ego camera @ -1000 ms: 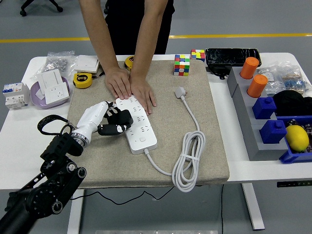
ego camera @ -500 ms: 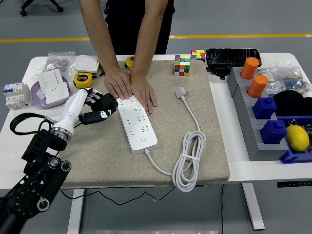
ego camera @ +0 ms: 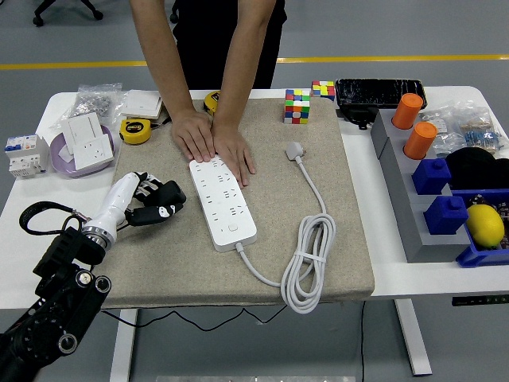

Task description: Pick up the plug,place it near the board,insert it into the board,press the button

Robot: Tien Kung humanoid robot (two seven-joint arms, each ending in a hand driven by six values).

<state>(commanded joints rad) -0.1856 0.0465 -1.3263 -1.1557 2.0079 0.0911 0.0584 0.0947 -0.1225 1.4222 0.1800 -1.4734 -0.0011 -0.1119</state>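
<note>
Grey floor [ego camera: 79, 40] is crossed by a yellow line [ego camera: 398, 59]; a white table [ego camera: 24, 231] is covered by a beige mat [ego camera: 334, 263].

Print on the yellow tape measure [ego camera: 136, 130] is too small to read

Plug [ego camera: 295, 150] lies right of board [ego camera: 222, 203] on mat [ego camera: 334, 239]

White plug [ego camera: 295, 150] unplugged beside board [ego camera: 222, 204]
</note>
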